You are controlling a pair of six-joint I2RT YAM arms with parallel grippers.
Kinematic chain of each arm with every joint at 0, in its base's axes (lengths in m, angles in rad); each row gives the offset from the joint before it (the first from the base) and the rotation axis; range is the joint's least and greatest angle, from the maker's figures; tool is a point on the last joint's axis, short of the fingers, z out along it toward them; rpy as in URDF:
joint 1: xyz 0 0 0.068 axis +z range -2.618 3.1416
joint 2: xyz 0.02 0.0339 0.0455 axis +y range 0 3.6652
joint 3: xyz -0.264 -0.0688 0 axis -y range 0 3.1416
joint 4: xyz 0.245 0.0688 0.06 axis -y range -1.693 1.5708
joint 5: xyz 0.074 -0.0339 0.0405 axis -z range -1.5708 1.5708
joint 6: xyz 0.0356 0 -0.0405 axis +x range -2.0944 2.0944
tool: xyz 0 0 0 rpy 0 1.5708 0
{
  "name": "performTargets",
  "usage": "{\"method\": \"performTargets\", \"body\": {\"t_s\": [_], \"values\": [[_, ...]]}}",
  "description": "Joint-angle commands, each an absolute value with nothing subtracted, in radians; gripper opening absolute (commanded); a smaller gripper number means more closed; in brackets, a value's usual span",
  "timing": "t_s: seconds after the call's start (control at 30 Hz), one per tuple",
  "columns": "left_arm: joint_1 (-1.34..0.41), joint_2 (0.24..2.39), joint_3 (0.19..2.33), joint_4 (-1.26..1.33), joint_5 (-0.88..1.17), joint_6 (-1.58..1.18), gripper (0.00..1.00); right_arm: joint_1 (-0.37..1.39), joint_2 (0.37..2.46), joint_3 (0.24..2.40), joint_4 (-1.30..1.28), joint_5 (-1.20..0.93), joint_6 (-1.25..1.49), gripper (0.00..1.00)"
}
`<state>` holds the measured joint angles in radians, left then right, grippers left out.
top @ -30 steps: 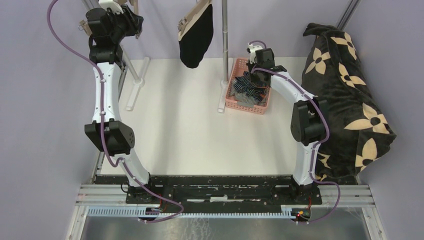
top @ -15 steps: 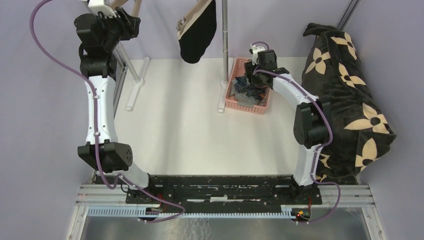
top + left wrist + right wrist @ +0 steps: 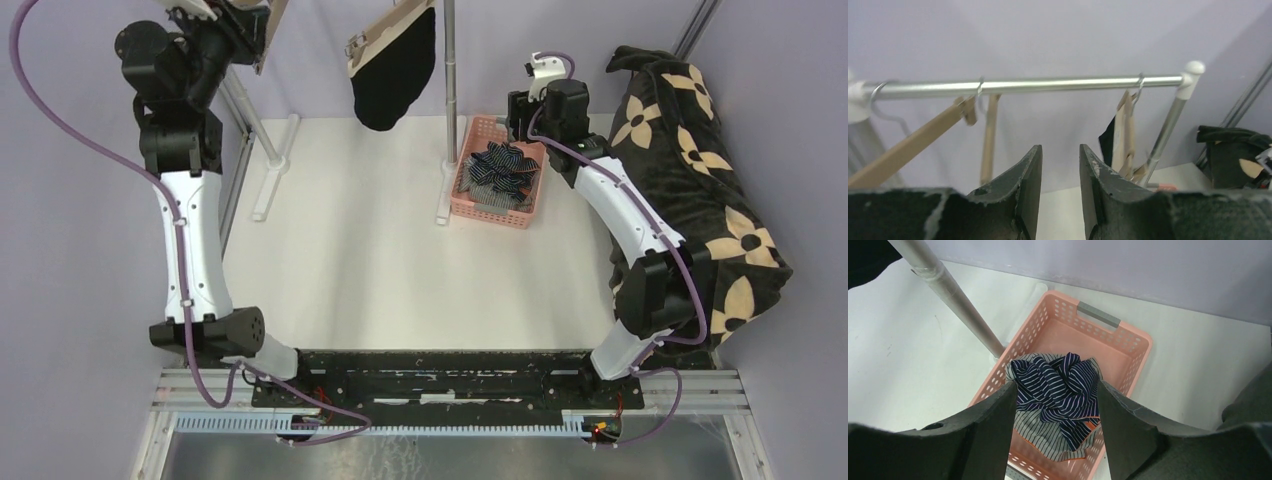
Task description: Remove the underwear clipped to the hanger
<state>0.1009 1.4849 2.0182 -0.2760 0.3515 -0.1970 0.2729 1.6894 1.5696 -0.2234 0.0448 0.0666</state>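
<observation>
Black underwear (image 3: 392, 70) hangs clipped to a wooden hanger (image 3: 385, 25) on the rail (image 3: 1048, 85); in the left wrist view only its edge (image 3: 1107, 142) shows beside that hanger (image 3: 1125, 127). Navy striped underwear (image 3: 1068, 372) lies on grey-white underwear (image 3: 1048, 437) in the pink basket (image 3: 1128, 337). My right gripper (image 3: 1055, 385) hovers open above them, holding nothing. High at the far left, my left gripper (image 3: 1060, 147) is open by a narrow gap and empty, below the rail and left of the black underwear. In the top view it (image 3: 235, 20) is beside a bare hanger (image 3: 268, 30).
The rack's upright pole (image 3: 450, 100) stands just left of the basket (image 3: 500, 218). A large black flower-print blanket (image 3: 700, 180) is piled at the right edge. Bare wooden hangers (image 3: 913, 145) hang on the left part of the rail. The rack's foot (image 3: 270, 170) lies at the left.
My right gripper opened, left the navy striped underwear in the basket and pulled up and back. My left arm stretched up and to the left, and its jaws narrowed.
</observation>
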Motion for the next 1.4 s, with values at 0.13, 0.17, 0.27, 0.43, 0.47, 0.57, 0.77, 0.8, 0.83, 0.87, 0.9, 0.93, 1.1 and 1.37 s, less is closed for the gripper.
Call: {"method": "performTargets", "body": {"t_s": [0.13, 0.17, 0.27, 0.43, 0.47, 0.57, 0.77, 0.8, 0.83, 0.87, 0.9, 0.93, 1.1, 1.37], "values": [[-0.075, 1.81, 2.541, -0.428, 0.4, -0.176, 0.43, 0.277, 1.614, 1.54, -0.208, 0.058, 0.06, 0.67], [-0.074, 1.84, 2.571, -0.422, 0.409, -0.194, 0.43, 0.278, 1.606, 1.537, -0.21, 0.058, 0.057, 0.67], [-0.076, 1.885, 2.57, -0.37, 0.45, -0.245, 0.44, 0.279, 1.588, 1.525, -0.215, 0.06, 0.051, 0.67], [-0.106, 1.941, 2.558, -0.365, 0.448, -0.213, 0.44, 0.283, 1.568, 1.515, -0.225, 0.052, 0.042, 0.66], [-0.111, 1.947, 2.549, -0.361, 0.453, -0.202, 0.44, 0.284, 1.565, 1.512, -0.227, 0.05, 0.04, 0.66], [-0.116, 1.955, 2.504, -0.306, 0.465, -0.188, 0.44, 0.288, 1.558, 1.504, -0.233, 0.039, 0.032, 0.66], [-0.119, 1.979, 2.496, -0.223, 0.497, -0.192, 0.44, 0.294, 1.552, 1.494, -0.239, 0.031, 0.023, 0.66], [-0.119, 1.981, 2.497, -0.218, 0.502, -0.197, 0.44, 0.294, 1.552, 1.493, -0.239, 0.031, 0.021, 0.66], [-0.123, 1.984, 2.495, -0.217, 0.504, -0.198, 0.44, 0.294, 1.55, 1.494, -0.239, 0.03, 0.02, 0.66], [-0.124, 1.986, 2.493, -0.217, 0.507, -0.197, 0.44, 0.294, 1.548, 1.494, -0.238, 0.029, 0.02, 0.66], [-0.126, 1.988, 2.491, -0.219, 0.511, -0.196, 0.44, 0.295, 1.547, 1.494, -0.236, 0.028, 0.019, 0.66], [-0.128, 1.989, 2.488, -0.22, 0.518, -0.196, 0.44, 0.295, 1.547, 1.494, -0.236, 0.025, 0.018, 0.66], [-0.132, 1.995, 2.464, -0.217, 0.549, -0.194, 0.44, 0.298, 1.55, 1.494, -0.237, 0.012, 0.021, 0.66], [-0.134, 2.022, 2.46, -0.281, 0.555, -0.154, 0.44, 0.302, 1.531, 1.468, -0.215, 0.007, 0.021, 0.66]]}}
